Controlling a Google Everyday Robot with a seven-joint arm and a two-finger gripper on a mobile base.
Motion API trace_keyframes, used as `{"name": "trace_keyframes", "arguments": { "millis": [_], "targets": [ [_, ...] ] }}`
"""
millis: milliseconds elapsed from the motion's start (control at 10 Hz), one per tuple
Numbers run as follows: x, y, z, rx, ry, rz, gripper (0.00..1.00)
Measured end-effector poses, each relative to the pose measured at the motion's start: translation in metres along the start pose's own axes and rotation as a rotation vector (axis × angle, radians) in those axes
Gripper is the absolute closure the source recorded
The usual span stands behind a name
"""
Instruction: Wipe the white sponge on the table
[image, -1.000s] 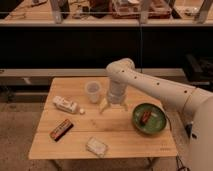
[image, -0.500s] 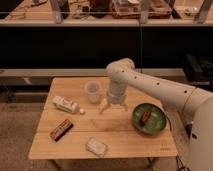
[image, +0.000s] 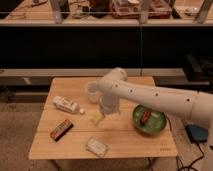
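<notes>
The white sponge (image: 96, 147) lies flat near the front edge of the wooden table (image: 127, 144), left of centre. My gripper (image: 100, 120) hangs from the white arm over the middle of the table and points down, its tip well above the tabletop. It is behind the sponge and slightly to its right, clearly apart from it, and nothing shows in it.
A white cup (image: 92, 92) stands just behind the gripper. A white bottle (image: 66, 105) lies on its side at the left. A brown snack bar (image: 61, 129) lies at the front left. A green bowl (image: 149, 120) holding a brownish item stands at the right.
</notes>
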Motion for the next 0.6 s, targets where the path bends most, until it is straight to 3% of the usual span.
{"name": "trace_keyframes", "arguments": {
  "millis": [100, 300, 600],
  "targets": [
    [-0.012, -0.017, 0.008, -0.017, 0.026, -0.104, 0.2],
    [-0.024, -0.033, 0.014, -0.029, 0.047, -0.198, 0.2],
    [-0.026, -0.046, 0.024, -0.022, 0.045, -0.242, 0.2]
  ]
}}
